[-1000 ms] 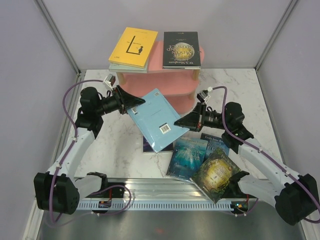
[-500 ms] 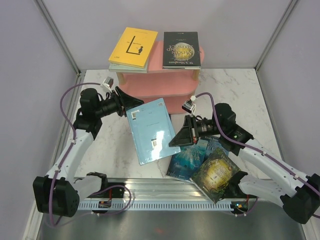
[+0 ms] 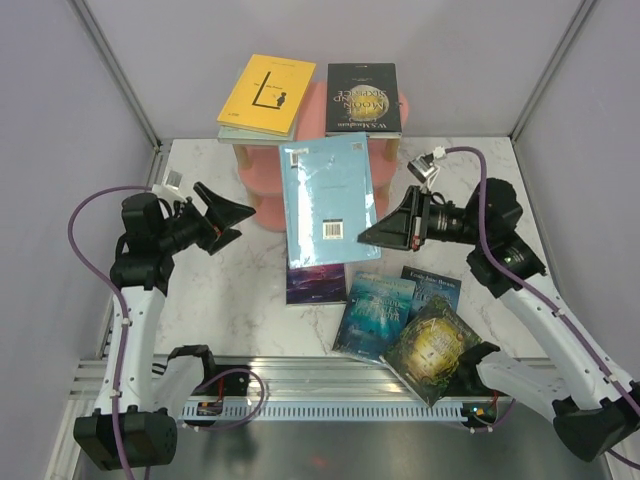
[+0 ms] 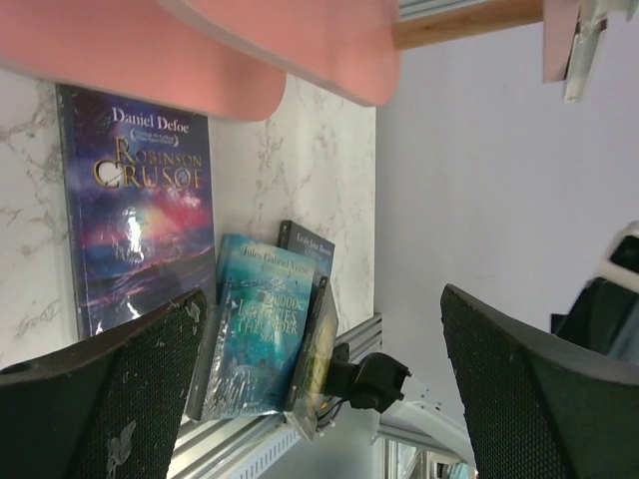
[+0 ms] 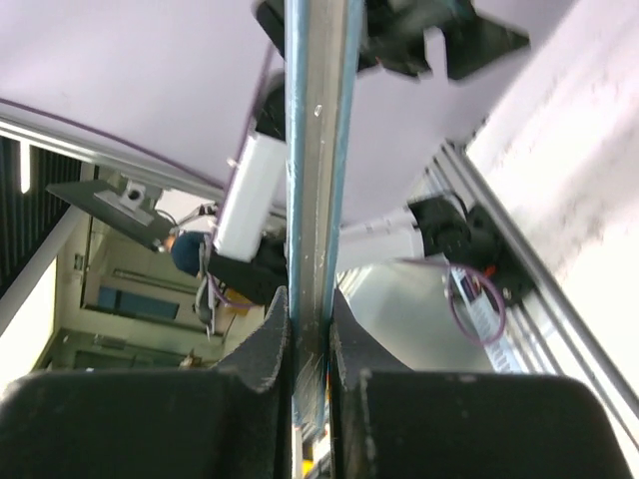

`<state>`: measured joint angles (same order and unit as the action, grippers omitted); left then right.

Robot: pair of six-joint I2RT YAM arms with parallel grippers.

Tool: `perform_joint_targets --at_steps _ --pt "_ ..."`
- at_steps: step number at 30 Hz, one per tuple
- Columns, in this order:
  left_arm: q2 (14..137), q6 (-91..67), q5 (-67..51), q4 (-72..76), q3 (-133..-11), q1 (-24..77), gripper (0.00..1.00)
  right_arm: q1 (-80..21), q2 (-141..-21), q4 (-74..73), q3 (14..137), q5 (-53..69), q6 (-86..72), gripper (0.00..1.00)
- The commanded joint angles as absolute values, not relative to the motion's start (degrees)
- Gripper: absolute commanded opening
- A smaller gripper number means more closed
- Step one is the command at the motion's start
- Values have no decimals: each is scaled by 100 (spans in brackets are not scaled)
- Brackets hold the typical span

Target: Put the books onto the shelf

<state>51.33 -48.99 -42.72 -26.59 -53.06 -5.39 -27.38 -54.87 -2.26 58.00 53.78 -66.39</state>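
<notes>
Plainly, the light blue book (image 3: pixel 330 200) is off the table, pinched near its lower right corner by the right gripper (image 3: pixel 368 235), whose fingers are pressed together on it. The right wrist view gives only its thin edge (image 5: pixel 315 150) rising from between the pads, with no cover showing. From above, its pale back cover faces up, with a white barcode label close to the gripper and print too fine to read. It extends left and away from that gripper and hides most of the pink shelf (image 3: pixel 262 178); whether it touches a board cannot be told. Beyond it, on the top board, lie a yellow book (image 3: pixel 266 93) and a black book (image 3: pixel 363 98). Below the gripper, a purple book (image 3: pixel 315 283) is half covered, and a teal book (image 3: pixel 375 312), a dark blue book (image 3: pixel 435 285) and a green-gold book (image 3: pixel 432 345) overlap on the marble table (image 3: pixel 230 290). The left gripper (image 3: pixel 228 222) hangs well left of the held book, jaws wide apart and empty.
</notes>
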Motion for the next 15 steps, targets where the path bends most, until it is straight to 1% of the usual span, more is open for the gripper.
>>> perform_joint_targets --at_steps 1,6,9,11,15 --pt "5028 -4482 -4096 -3164 -5397 -554 100 -2489 -5597 422 6765 5396 -6793 0" --pt "5001 -4526 -4104 -3173 -5370 -545 100 -2022 -6151 387 7715 5204 -7101 0" --pt "4966 -4561 -4122 -3173 -5379 -536 100 -1706 -6722 343 8322 5072 -7172 0" --pt "4948 -4597 -4166 -3182 -5379 -545 99 -1486 -7311 212 8857 5098 -7189 0" --pt "4852 -4640 -4149 -3182 -5379 -545 99 -1134 -8356 -876 10096 4966 -6646 0"
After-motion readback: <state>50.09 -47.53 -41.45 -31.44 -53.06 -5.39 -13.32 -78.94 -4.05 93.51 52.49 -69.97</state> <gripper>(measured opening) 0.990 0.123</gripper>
